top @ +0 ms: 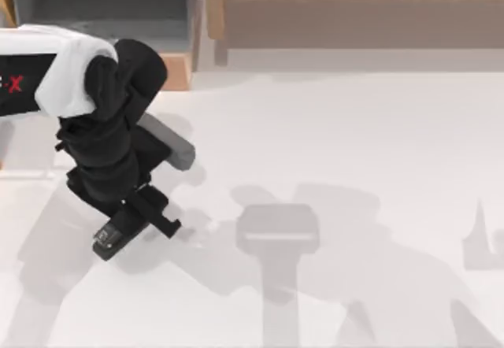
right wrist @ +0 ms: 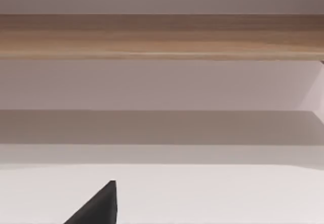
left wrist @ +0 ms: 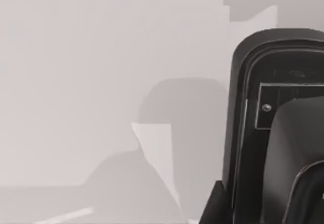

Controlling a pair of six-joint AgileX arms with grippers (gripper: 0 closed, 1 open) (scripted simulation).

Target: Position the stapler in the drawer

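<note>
The stapler [top: 107, 239], small and black with faint grey marks, sits at the tip of my left gripper [top: 130, 223] at the table's left, in front of the drawer. The gripper is shut on it. In the left wrist view the stapler [left wrist: 276, 127] looms close, its rounded end toward the pale table. The drawer [top: 178, 71] stands at the back left with tan wood sides and a grey interior [top: 102, 5], partly covered by my left arm. One black fingertip [right wrist: 100, 204] of my right gripper shows in the right wrist view, facing the shelf.
A long wooden shelf [top: 354, 1] runs along the back right; its wooden edge [right wrist: 162, 36] crosses the right wrist view. Arm shadows lie across the white table [top: 354, 143] at the middle and front.
</note>
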